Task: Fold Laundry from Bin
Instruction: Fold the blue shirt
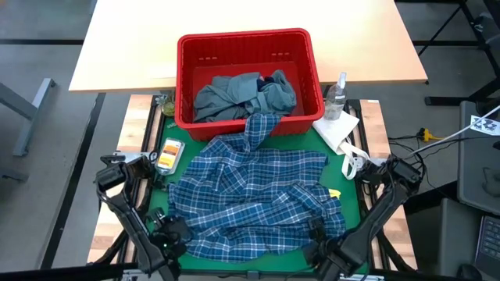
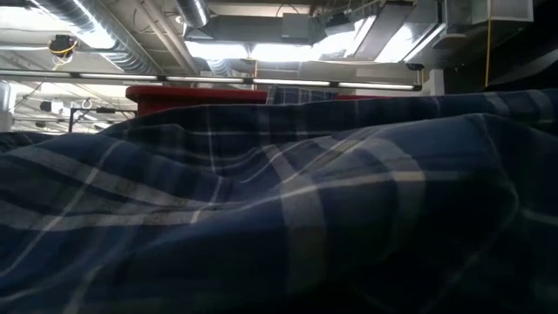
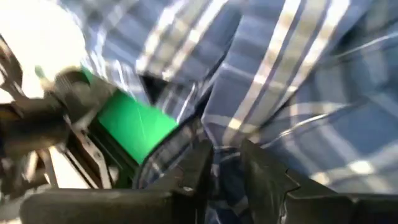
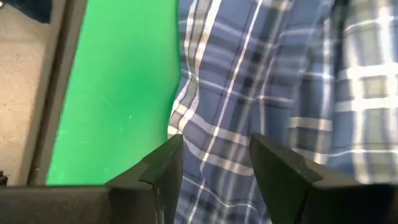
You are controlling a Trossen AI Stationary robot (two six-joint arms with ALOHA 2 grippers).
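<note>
The blue-white plaid shirt is spread rumpled across the green mat, one sleeve draped up over the front rim of the red bin. A grey-blue garment is heaped inside the bin. The left gripper and right gripper are set at the shirt's near corners.

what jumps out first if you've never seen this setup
The blue-white plaid shirt dominates: it lies rumpled across the green mat, one end trailing up over the rim of the red bin. In the bin sits a grey-blue garment with a dark navy one beside it. Both grippers are at the shirt's near edge, the left gripper over its hem and the right gripper open above the cloth.
</note>
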